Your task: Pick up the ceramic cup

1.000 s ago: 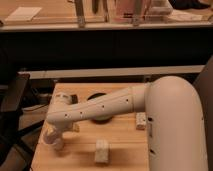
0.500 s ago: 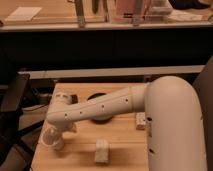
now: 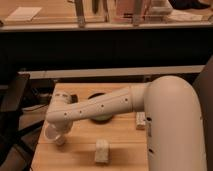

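Observation:
The small white ceramic cup (image 3: pixel 51 133) is at the left edge of the wooden table (image 3: pixel 125 150), near its front left corner. My gripper (image 3: pixel 57 136) is at the end of the white arm (image 3: pixel 100 107), which reaches from the right across the table, and it sits right at the cup, covering part of it. The cup rests on the table and is not lifted off it.
A wide dark green bowl (image 3: pixel 102 118) sits mid-table, mostly hidden behind the arm. A small pale block (image 3: pixel 102 150) stands near the front edge. Another small pale object (image 3: pixel 141 120) lies at the right beside my arm's base. A dark chair (image 3: pixel 12 100) stands left of the table.

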`<state>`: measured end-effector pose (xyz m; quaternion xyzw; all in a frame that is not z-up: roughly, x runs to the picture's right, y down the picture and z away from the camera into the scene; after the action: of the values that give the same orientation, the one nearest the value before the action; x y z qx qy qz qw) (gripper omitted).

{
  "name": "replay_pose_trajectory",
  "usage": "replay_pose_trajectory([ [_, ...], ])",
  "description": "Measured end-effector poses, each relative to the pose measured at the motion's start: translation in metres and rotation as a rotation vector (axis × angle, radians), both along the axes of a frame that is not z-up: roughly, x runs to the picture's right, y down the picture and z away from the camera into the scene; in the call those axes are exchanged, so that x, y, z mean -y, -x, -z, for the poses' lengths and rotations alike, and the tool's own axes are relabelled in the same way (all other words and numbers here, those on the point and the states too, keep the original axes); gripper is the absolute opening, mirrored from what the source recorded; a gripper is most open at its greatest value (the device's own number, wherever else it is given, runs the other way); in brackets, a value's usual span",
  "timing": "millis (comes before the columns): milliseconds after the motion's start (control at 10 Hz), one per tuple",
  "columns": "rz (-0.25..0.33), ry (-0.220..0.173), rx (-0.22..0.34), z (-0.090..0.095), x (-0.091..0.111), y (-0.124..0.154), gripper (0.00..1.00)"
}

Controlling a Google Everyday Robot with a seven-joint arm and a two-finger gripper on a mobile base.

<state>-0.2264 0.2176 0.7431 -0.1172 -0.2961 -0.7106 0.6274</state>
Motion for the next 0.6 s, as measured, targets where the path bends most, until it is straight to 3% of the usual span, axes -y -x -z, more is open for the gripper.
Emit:
replay_pose_trajectory([
  [200,0.002,0.001,0.0,0.004,0.008,-0.002,0.01],
  [400,-0.001,-0.009,-0.002,0.01,0.027,-0.009,0.0],
  [600,0.005,-0.009,0.002,0.011,0.028,-0.01,0.0],
])
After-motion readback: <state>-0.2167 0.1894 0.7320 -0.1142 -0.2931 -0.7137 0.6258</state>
